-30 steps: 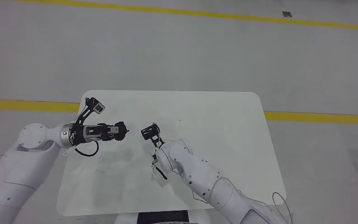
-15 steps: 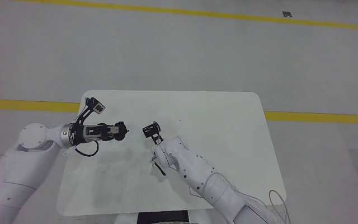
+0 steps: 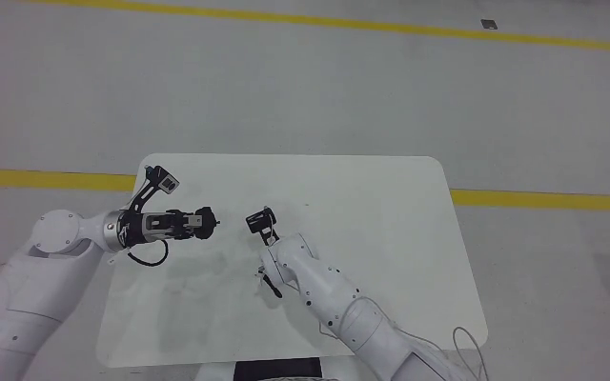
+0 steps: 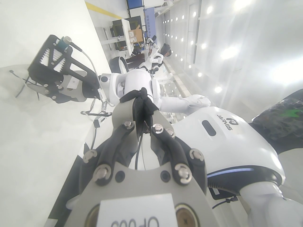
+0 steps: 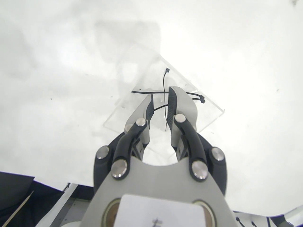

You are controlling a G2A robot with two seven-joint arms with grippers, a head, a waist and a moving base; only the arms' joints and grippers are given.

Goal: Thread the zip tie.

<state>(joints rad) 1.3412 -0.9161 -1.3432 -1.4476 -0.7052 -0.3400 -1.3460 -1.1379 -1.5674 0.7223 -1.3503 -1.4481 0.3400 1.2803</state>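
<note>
My left gripper (image 3: 212,224) (image 4: 142,96) hangs over the table's left part, shut on a black zip tie (image 4: 140,109) whose thin strap runs back between the fingers. My right gripper (image 3: 269,284) (image 5: 159,95) points down at the table's middle, open. Its fingertips stand just above a clear square plate (image 5: 208,112) on which a few loose black zip ties (image 5: 164,79) lie crossed. One strap passes between the two fingers (image 5: 171,105). In the left wrist view the right wrist (image 4: 54,72) shows above those ties (image 4: 21,88).
The white table (image 3: 381,210) has rounded corners, with bare surface to the right and far side. Its near edge lies close behind the right arm. The two grippers are a short distance apart.
The right arm's wrist has shifted slightly toward the far side, its gripper staying over the plate. The left arm has kept still with its zip tie.
</note>
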